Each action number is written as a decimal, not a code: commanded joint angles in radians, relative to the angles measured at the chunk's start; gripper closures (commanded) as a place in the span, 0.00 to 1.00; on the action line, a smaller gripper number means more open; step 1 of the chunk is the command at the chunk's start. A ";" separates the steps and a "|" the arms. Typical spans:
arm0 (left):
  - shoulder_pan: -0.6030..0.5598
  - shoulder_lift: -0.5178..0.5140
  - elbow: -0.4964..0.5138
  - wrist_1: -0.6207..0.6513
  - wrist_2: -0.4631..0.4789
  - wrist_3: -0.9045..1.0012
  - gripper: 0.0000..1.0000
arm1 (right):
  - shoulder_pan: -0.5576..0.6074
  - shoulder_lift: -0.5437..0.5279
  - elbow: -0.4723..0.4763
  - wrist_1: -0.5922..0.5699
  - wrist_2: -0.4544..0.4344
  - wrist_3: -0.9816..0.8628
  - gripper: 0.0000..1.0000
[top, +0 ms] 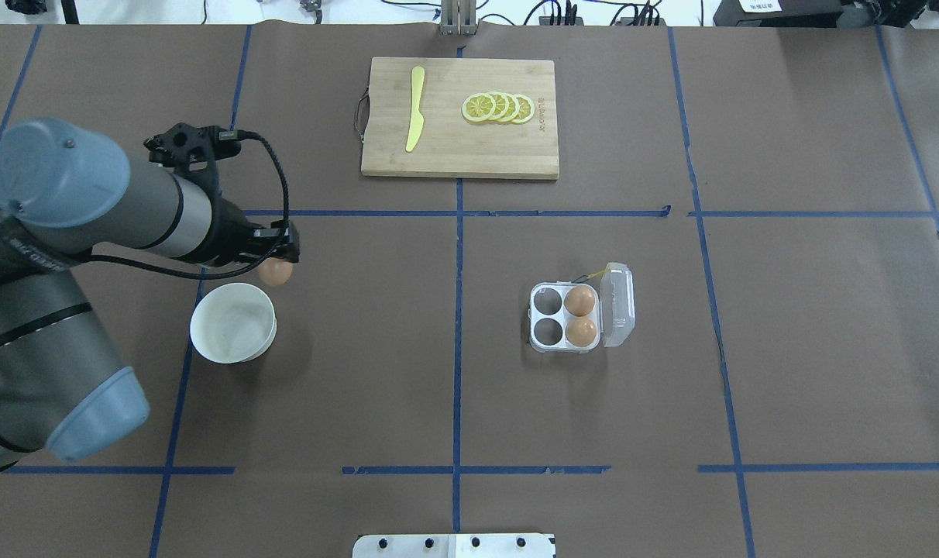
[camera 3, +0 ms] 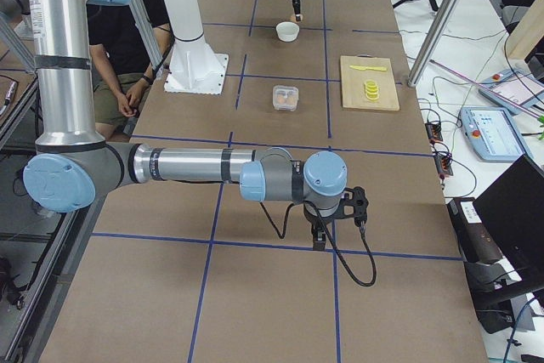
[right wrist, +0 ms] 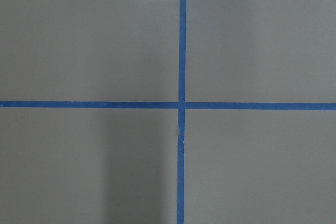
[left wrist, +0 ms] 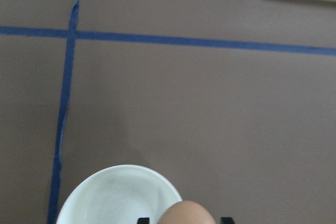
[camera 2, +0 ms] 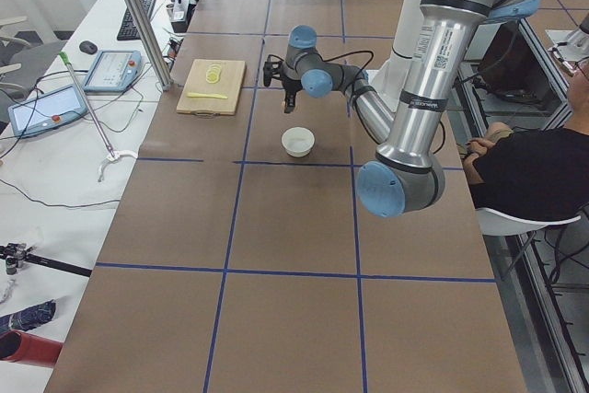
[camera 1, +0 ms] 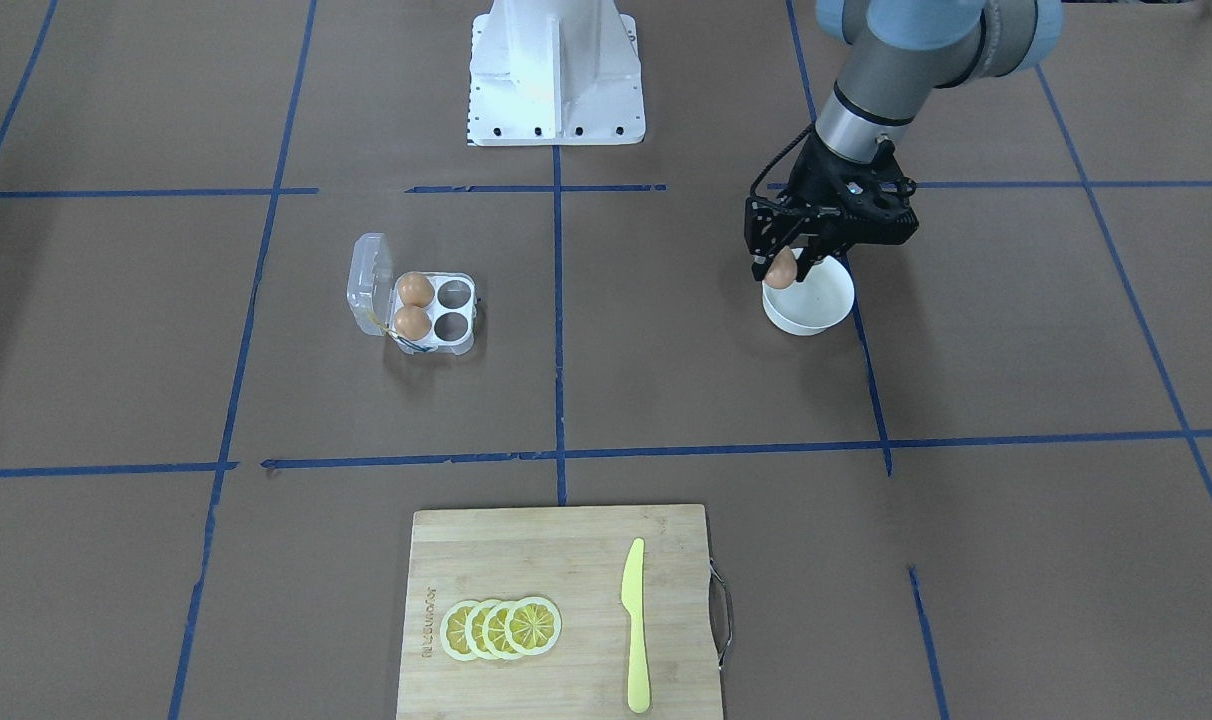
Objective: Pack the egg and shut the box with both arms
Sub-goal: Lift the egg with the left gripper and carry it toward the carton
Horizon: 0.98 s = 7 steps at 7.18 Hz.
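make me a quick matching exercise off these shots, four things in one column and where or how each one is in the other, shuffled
1. lone egg
2. white bowl
3. yellow knife
4. box

A. on the cutting board, beside the lemon slices
B. lid open, two eggs inside, two cups free
C. between the left gripper fingers
D. empty, on the table

Pairs: 1-C, 2-D, 3-A, 4-B

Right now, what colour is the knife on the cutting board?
The knife is yellow; front-facing view shows it best.
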 commanded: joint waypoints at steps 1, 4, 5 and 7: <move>0.073 -0.248 0.179 -0.168 0.001 -0.201 1.00 | 0.000 -0.006 0.000 0.001 0.002 0.001 0.00; 0.300 -0.432 0.546 -0.524 0.301 -0.234 1.00 | 0.000 -0.006 0.000 0.001 0.005 0.002 0.00; 0.311 -0.483 0.645 -0.578 0.322 -0.232 1.00 | 0.000 -0.007 -0.003 0.000 0.011 0.002 0.00; 0.332 -0.479 0.655 -0.584 0.322 -0.231 1.00 | 0.000 -0.009 -0.004 0.000 0.019 0.002 0.00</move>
